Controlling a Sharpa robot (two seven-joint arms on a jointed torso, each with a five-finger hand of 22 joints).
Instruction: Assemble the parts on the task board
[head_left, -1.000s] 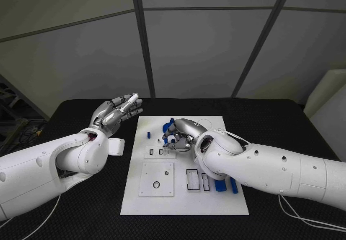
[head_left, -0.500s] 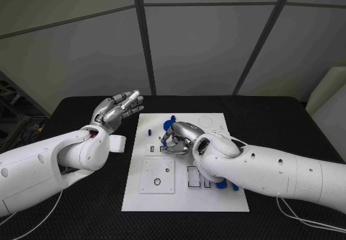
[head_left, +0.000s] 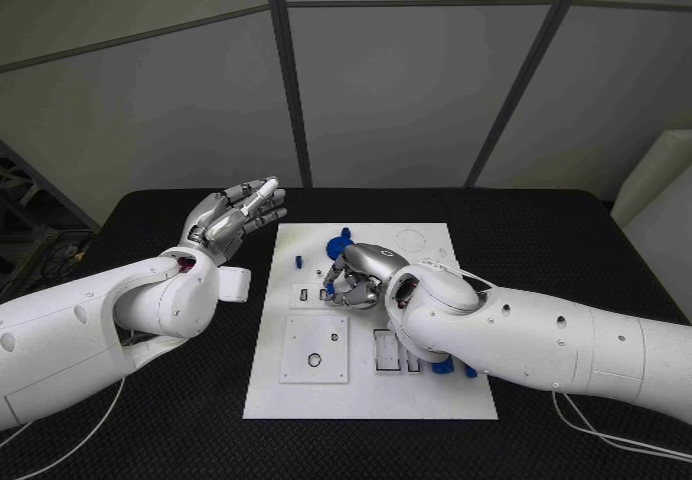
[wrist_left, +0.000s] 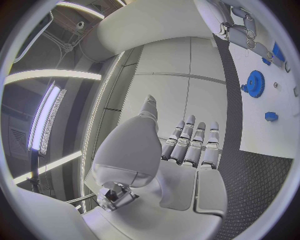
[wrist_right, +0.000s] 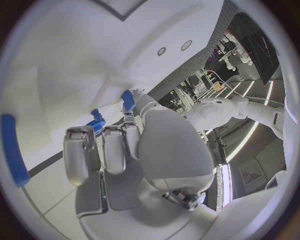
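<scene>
The white task board (head_left: 368, 400) lies mid-table. My right hand (head_left: 364, 273) hovers low over its far middle, fingers bent down, and a small blue part (head_left: 330, 287) sits at their tips. In the right wrist view that blue part (wrist_right: 128, 99) is pinched between thumb and a finger of the right hand (wrist_right: 119, 145). A blue gear (head_left: 339, 243) stands on the board just beyond. My left hand (head_left: 231, 218) is raised left of the board, fingers apart and holding nothing; the left wrist view shows this left hand (wrist_left: 187, 150), the blue gear (wrist_left: 254, 83) and the board (wrist_left: 275, 135).
A small blue peg (head_left: 299, 262) stands near the board's left edge. More blue pieces (head_left: 441, 369) lie beside slots under my right forearm. A long blue bar (wrist_right: 12, 150) lies on the board. Black table (head_left: 562, 240) surrounds the board.
The view has shifted a little. My right hand has edged slightly toward the board's left side with the blue part; the left hand stays raised.
</scene>
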